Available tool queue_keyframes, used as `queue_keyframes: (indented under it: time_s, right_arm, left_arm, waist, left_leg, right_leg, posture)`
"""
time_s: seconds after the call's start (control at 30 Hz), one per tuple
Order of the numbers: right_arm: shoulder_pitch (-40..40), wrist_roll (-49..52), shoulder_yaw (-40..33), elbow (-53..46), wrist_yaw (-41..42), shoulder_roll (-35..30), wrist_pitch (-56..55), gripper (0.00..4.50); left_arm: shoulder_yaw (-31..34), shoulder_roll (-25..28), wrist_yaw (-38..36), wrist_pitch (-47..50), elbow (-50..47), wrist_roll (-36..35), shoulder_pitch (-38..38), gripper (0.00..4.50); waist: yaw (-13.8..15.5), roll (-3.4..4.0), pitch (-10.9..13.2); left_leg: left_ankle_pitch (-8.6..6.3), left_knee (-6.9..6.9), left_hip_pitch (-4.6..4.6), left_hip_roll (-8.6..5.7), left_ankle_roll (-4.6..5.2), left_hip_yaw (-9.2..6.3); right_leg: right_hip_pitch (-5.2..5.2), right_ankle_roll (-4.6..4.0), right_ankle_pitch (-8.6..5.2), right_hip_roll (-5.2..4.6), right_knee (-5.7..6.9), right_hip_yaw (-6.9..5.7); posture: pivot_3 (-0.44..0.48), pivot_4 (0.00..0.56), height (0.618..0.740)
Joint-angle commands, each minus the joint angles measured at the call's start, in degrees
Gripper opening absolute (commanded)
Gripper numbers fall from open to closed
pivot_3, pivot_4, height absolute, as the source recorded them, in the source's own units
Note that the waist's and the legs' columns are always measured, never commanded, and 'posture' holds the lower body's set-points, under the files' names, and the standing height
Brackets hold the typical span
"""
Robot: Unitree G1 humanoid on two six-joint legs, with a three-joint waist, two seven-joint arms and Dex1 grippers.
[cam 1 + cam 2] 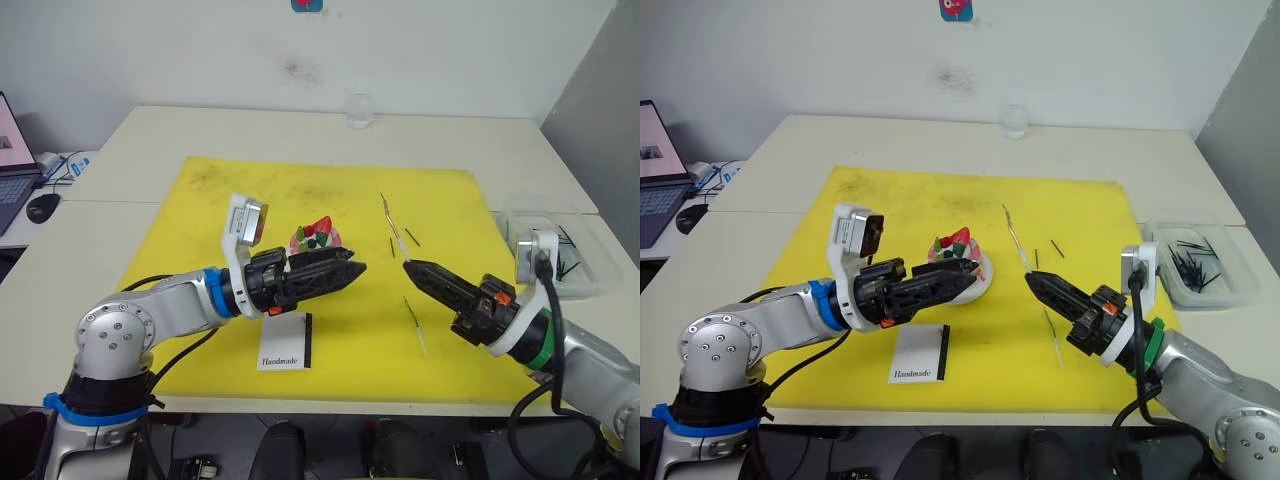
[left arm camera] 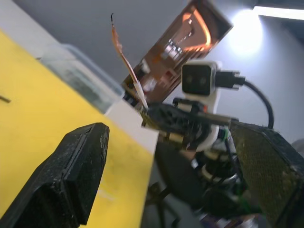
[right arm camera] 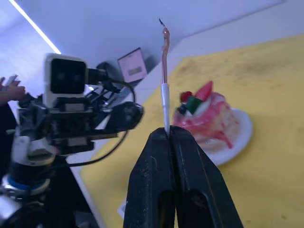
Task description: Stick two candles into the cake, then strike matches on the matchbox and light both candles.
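Holding one candle (image 3: 164, 78) upright between closed fingertips, the right gripper (image 1: 1032, 279) hangs over the yellow mat (image 1: 880, 200), near the cake (image 1: 958, 252) on its right side but not yet above it. Cake: on its white plate at mid-mat, topped with strawberry and berries, no candle seen planted in it. Second candle (image 1: 1054, 336): lying flat on the mat just beside the right gripper. Matches (image 1: 1056, 249): two short dark sticks loose on the mat beyond the gripper; more in the clear tray (image 1: 1232, 290) off the mat's right edge. Matchbox (image 1: 920, 353): flat on the mat's near edge, under the left arm. Left gripper (image 1: 968, 272): fingers spread apart in its wrist view, holding nothing, tip well above the table. Progress, as judged: early, with both plantings, striking and lighting still outstanding. Room: open mat lies between right gripper and cake; the left gripper hangs in the air, higher than the cake; a glass (image 1: 1013, 119) stands well clear at the table's far edge.
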Motion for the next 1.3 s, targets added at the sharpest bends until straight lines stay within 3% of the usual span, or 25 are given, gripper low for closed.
queue_keyframes:
  time_s: [0.03, 0.23, 0.57, 0.67, 1.07, 1.1, 1.27, 1.3]
  right_arm:
    - [-1.7, 9.5, 2.9, 0.2, -4.2, -3.5, -5.4, 0.07]
    - [-2.8, 13.9, 7.5, 0.6, -6.0, -7.8, -10.1, 0.07]
    - [-3.0, 14.8, 12.2, 0.2, -6.4, -9.8, -14.5, 0.07]
    - [-2.8, 14.7, 13.0, -0.2, -6.2, -10.1, -15.2, 0.00]
    - [-2.7, 14.7, 15.2, -0.7, -6.1, -11.1, -17.0, 0.00]
    - [-2.7, 14.7, 15.3, -0.7, -6.0, -11.2, -17.1, 0.00]
    - [-3.1, 16.0, 16.3, -0.2, -5.3, -11.8, -17.0, 0.00]
    - [-3.1, 16.1, 16.5, -0.2, -5.2, -12.0, -17.0, 0.20]
  left_arm:
    - [-1.0, -2.4, 4.2, -2.5, 0.1, -6.3, -1.2, 4.50]
    - [-3.3, -5.4, 8.0, -4.4, -0.4, -10.7, -0.6, 4.50]
    - [-4.8, -8.8, 9.9, -6.7, 0.0, -11.2, -0.5, 4.50]
    - [-5.0, -9.3, 9.9, -6.7, 0.0, -10.7, -0.2, 3.94]
    - [-5.6, -9.5, 9.9, -6.9, 0.0, -10.6, 0.3, 0.20]
    - [-5.6, -9.4, 9.9, -6.8, 0.0, -10.5, 0.3, 0.01]
    - [-5.7, -9.3, 9.2, -6.4, -0.3, -10.2, 0.4, 0.01]
    - [-5.6, -9.2, 9.1, -6.4, -0.4, -10.0, 0.4, 0.00]
  waist:
    - [0.0, 0.00, 0.0]
    - [0.1, -0.01, 0.0]
    - [0.1, -0.01, 0.0]
    - [0.2, -0.01, 0.0]
    - [0.2, -0.01, 0.0]
    - [0.2, -0.01, 0.0]
    - [0.2, -0.01, 0.0]
    - [0.2, -0.01, 0.0]
  left_leg:
    - [0.00, 0.00, 0.01, -0.01, 0.00, 0.00]
    - [0.00, 0.02, 0.00, -0.04, 0.00, 0.00]
    - [0.00, 0.02, 0.00, -0.04, -0.01, 0.00]
    - [0.00, 0.02, 0.00, -0.05, -0.01, 0.00]
    - [0.00, 0.01, 0.00, -0.03, -0.01, -0.01]
    - [0.00, 0.01, 0.00, -0.04, -0.01, 0.00]
    - [0.00, 0.01, 0.00, -0.03, -0.01, 0.00]
    - [0.00, 0.01, 0.00, -0.03, -0.01, 0.00]
  right_leg:
    - [0.01, 0.01, 0.00, 0.00, 0.01, -0.01]
    - [0.02, 0.01, 0.01, 0.06, 0.00, -0.02]
    - [0.02, 0.01, 0.01, 0.10, -0.01, -0.03]
    - [0.02, 0.01, 0.01, 0.10, -0.01, -0.02]
    - [0.01, 0.01, 0.01, 0.10, -0.03, -0.02]
    - [0.01, 0.01, 0.01, 0.10, -0.03, -0.02]
    - [0.01, 0.02, 0.01, 0.10, -0.04, -0.02]
    - [0.01, 0.01, 0.00, 0.10, -0.04, -0.02]
  posture:
    - [0.000, 0.150, 0.740]
    - [0.000, 0.150, 0.740]
    - [0.000, 0.150, 0.740]
    - [0.000, 0.150, 0.740]
    - [0.000, 0.150, 0.740]
    - [0.000, 0.150, 0.740]
    - [0.000, 0.150, 0.740]
    - [0.000, 0.150, 0.740]
